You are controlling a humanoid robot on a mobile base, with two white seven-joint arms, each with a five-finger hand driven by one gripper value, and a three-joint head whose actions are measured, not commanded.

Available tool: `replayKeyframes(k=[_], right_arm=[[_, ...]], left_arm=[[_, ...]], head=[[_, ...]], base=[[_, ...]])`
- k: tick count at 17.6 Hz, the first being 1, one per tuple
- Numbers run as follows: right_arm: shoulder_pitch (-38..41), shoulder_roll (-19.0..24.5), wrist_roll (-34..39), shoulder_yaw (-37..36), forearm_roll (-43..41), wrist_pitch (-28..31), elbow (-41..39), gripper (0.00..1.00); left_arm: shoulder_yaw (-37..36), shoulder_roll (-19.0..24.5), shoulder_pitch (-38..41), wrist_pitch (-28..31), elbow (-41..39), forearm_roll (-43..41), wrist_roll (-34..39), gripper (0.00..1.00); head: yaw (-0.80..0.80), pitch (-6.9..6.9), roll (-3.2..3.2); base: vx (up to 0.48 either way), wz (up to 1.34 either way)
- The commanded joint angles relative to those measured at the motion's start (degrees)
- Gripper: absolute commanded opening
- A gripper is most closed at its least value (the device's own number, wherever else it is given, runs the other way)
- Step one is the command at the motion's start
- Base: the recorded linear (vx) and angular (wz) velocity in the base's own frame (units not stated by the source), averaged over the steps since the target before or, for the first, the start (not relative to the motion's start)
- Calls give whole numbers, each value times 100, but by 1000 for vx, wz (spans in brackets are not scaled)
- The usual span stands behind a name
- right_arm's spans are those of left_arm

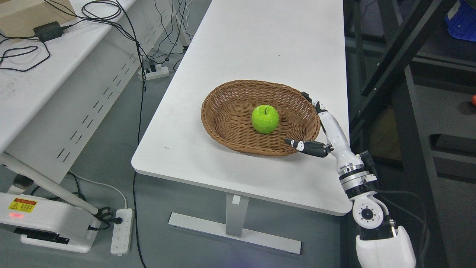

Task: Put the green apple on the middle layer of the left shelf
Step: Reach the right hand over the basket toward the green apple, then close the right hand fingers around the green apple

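- Now my right hand (pixel 322 128) hovers at the right rim of the wicker basket (pixel 223 123), fingers spread, holding nothing.
- Green apple (pixel 264 119) sits mid-basket on the white surface (pixel 260 44), to the hand's left, near, untouched.

The green apple (pixel 264 119) is bright, glossy and evenly coloured, with a short dark stem poking from the dimple on top. It sits upright, or very nearly so, stem end up. It rests on the woven floor of a shallow oval wicker basket (pixel 223 128), roughly at its middle, clear of the rim all round.
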Motion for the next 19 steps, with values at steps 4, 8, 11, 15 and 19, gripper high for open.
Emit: replayKeyframes(k=[4, 8, 11, 15, 19], right_arm=[[-1004, 436, 13, 596, 600, 51, 1468, 100], [-1436, 427, 144, 991, 960, 43, 2094, 100], [-1647, 515, 171, 1158, 1127, 43, 2490, 100], [-1972, 541, 171, 1220, 1250, 51, 3052, 100], [-2087, 620, 171, 1229, 1365, 51, 3229, 100]], left_arm=[[2, 100, 0, -3, -2, 0, 1, 100], [2, 100, 0, -3, -2, 0, 1, 100], [2, 100, 0, -3, 7, 0, 1, 100], [2, 100, 0, -3, 7, 0, 1, 100], [2, 100, 0, -3, -2, 0, 1, 100]], head=[[0, 0, 0], [0, 0, 0], [0, 0, 0], [0, 0, 0], [0, 0, 0]], base=[[6, 0], [-6, 0], [0, 0], [0, 0], [0, 0]])
